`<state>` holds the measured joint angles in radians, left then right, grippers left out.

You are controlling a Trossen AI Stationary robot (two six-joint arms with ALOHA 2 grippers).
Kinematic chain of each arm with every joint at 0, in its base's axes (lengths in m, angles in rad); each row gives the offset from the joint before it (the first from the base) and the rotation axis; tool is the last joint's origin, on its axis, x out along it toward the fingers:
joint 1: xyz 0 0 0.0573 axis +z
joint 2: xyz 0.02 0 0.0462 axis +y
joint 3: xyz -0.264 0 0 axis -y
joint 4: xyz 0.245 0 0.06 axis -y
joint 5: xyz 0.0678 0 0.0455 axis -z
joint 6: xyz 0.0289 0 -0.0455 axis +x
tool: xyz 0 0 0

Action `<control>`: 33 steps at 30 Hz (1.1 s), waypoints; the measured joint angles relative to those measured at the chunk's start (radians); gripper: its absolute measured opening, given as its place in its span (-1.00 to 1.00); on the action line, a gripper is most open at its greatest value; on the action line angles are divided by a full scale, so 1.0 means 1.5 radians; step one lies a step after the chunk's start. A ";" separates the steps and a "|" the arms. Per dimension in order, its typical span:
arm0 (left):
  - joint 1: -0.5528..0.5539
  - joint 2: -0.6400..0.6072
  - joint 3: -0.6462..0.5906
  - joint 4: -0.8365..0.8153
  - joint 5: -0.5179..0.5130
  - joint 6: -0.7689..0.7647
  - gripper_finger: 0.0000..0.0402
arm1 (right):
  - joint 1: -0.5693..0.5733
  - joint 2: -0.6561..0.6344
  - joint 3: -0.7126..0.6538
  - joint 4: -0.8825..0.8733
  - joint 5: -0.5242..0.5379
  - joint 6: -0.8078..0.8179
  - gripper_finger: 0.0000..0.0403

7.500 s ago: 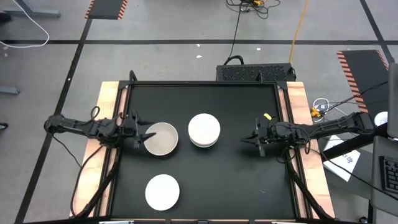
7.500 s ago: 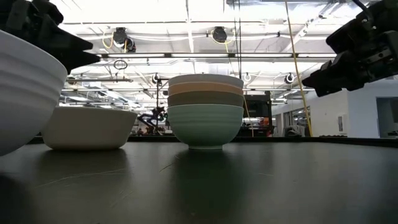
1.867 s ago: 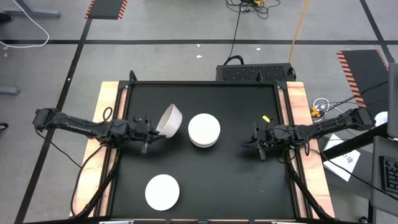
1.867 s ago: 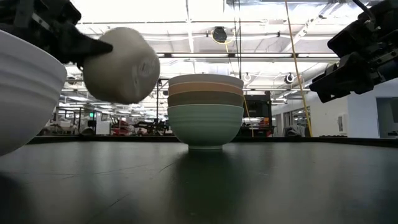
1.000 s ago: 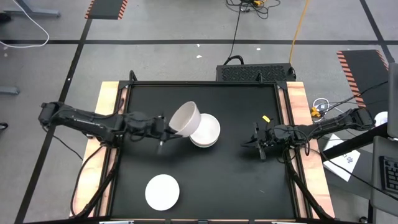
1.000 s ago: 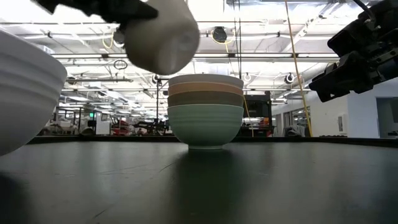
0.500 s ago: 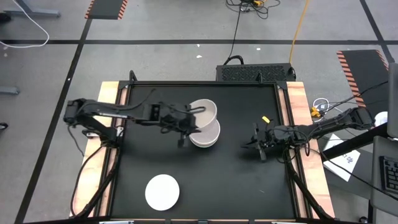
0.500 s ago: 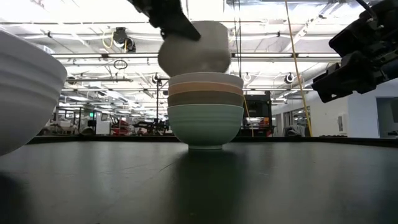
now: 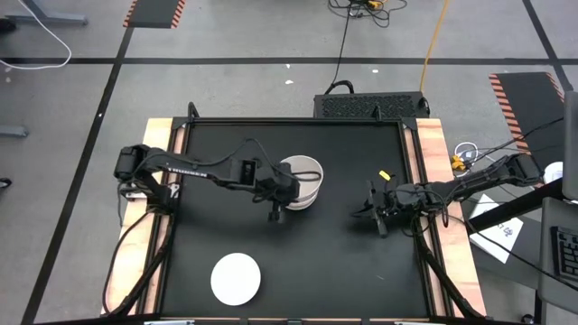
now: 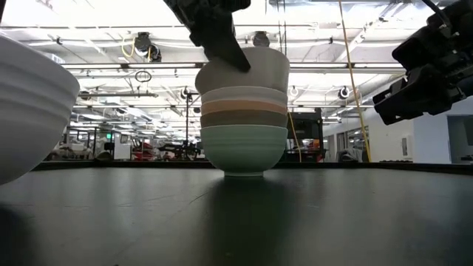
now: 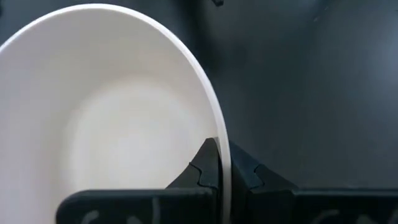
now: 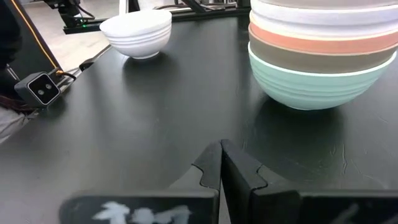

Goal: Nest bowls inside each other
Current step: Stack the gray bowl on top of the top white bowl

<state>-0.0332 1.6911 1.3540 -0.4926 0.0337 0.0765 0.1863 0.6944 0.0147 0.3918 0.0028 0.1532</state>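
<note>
We count a stack (image 10: 244, 118) near the middle of the black table (image 9: 361, 262): mint bowl (image 10: 244, 150) at the bottom, then the olive-grey bowl (image 10: 244, 118), the salmon bowl (image 10: 244, 103), a thin white rim above it in the right wrist view, and the beige-grey bowl (image 10: 244, 70) on top. That top bowl sits in the stack but, in the low view, looks slightly tilted and higher on one side — we judge it lowered into place but not yet released or settled.

One white bowl (image 9: 236, 278) stands alone near the front edge of the table, well apart from the stack; it shows large at the edge of the low view too. So by our count five of six are together and one is left.

The left gripper (image 9: 282, 192) reaches across from the left side of the table with its arm stretched long, wrist at the stack's near-left edge. Its fingers (image 11: 214, 168) pinch the beige-grey bowl's rim, one inside, one outside — closed on it.

The right gripper (image 9: 372, 206) waits low over the table to the right of the stack, holding nothing; its fingers meet in its own wrist view.

Next, in our judgement: let go, pull away, fetch the last white bowl.
</note>
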 joint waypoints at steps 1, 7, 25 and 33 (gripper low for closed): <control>-0.004 0.004 0.000 -0.002 -0.006 -0.001 -0.99 | 0.000 0.001 0.000 0.000 0.000 0.000 -1.00; -0.034 0.022 0.002 -0.025 -0.091 -0.017 -0.99 | 0.000 0.002 0.000 0.008 0.000 0.000 -1.00; -0.063 0.029 0.003 -0.151 -0.117 -0.070 -0.99 | -0.001 0.005 0.000 0.029 0.001 0.007 -1.00; -0.062 0.029 0.002 -0.159 -0.101 -0.075 -0.99 | -0.001 0.006 0.000 0.035 0.001 0.005 -1.00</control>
<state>-0.1268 1.7351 1.3575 -0.7311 -0.1177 -0.0357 0.1856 0.7040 0.0147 0.4446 0.0036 0.1608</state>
